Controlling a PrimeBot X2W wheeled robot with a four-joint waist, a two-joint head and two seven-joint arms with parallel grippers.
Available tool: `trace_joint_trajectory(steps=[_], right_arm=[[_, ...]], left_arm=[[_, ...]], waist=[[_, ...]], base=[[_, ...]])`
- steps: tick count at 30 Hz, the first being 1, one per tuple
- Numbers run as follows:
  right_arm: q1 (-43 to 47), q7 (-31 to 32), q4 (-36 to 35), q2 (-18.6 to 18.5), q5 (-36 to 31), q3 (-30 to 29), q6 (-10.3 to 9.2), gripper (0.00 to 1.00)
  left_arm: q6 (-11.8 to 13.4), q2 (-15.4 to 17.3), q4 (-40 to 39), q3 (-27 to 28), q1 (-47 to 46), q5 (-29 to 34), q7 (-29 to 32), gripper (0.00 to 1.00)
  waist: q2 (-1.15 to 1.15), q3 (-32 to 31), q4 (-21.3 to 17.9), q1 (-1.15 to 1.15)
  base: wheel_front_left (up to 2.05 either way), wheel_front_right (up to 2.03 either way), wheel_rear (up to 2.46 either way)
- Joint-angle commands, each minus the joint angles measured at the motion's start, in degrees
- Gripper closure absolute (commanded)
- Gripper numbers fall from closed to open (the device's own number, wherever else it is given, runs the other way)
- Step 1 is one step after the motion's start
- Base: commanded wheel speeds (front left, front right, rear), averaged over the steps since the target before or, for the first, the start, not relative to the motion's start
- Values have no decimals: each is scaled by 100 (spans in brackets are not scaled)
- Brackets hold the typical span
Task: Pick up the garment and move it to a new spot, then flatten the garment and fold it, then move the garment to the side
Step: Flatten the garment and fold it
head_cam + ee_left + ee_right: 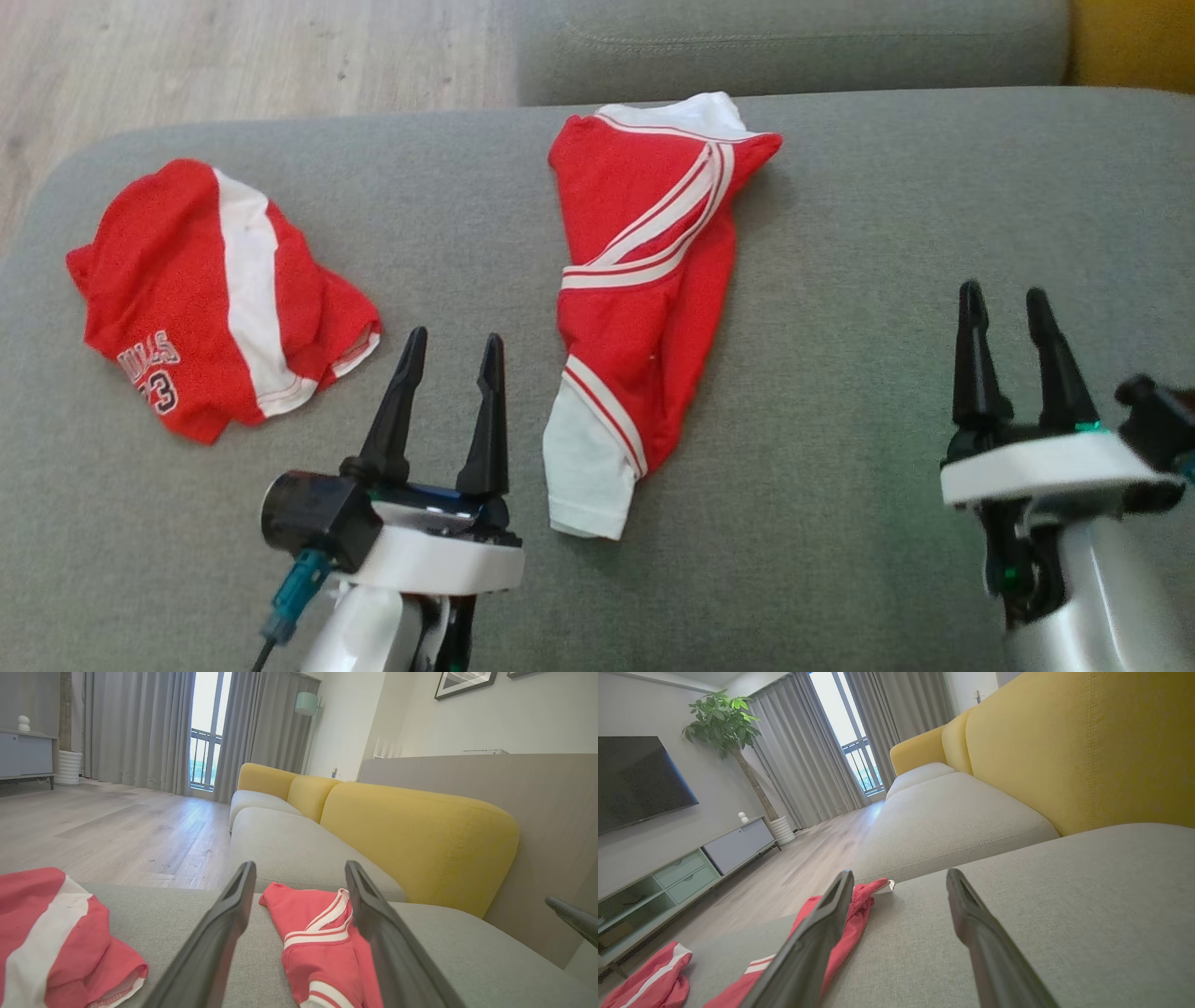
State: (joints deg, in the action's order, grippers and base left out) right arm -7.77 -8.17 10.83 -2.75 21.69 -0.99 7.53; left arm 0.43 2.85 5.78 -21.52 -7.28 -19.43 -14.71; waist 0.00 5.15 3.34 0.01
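Two red garments lie on the grey sofa seat (840, 280) in front of me. Farthest left is a crumpled red jersey (215, 299) with a broad white band and dark lettering. It sits ahead and to the left of my left hand (456, 336), near the fingertips but apart from them. That hand is released, its two dark fingers spread and grasping nothing.

Just to the right of it lies a red garment with white stripes (644, 308), bunched lengthwise. Its white end is level with the hand's wrist, and its far end reaches past the fingertips toward the back of the seat. From the left wrist I see it ahead, partly between the fingers. It lies between my two hands, closer to the left one.

Well to the right, my right hand (1004, 291) is also released, fingers apart over bare cushion, with nothing held. From its wrist the striped garment lies off to the left. A yellow backrest (1064, 742) rises ahead on the right.
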Motion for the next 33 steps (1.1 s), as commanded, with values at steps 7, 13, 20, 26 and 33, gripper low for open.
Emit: trace_joint_trajectory(steps=[7, 13, 20, 26, 33], right_arm=[[-1096, 282, 439, -13, -119, -143, -4, 0], [-2287, 786, 1713, -13, 60, -826, -4, 0], [-3499, 1099, 3204, -13, 116, -1398, -4, 0], [-4056, 1120, 4046, -55, -120, -1800, -4, 0], [-4633, 943, 4759, -69, -304, -1866, -4, 100]], left_arm=[[-17, 3, -156, 23, -383, -13, -29, 0], [15, 3, -143, -112, -491, -95, -29, 0], [67, 3, -156, -307, -586, -204, -29, 0], [105, 3, -211, -428, -663, -268, -29, 0], [148, 3, -238, -524, -761, -323, -29, 0]], waist=[[0, 327, 503, -1], [0, 671, 1039, -1], [0, 951, 1516, -1], [0, 1113, 1707, -1], [0, 1276, 1829, -1]], base=[[0, 0, 0], [0, 0, 0], [0, 0, 0], [0, 0, 0], [0, 0, 0]])
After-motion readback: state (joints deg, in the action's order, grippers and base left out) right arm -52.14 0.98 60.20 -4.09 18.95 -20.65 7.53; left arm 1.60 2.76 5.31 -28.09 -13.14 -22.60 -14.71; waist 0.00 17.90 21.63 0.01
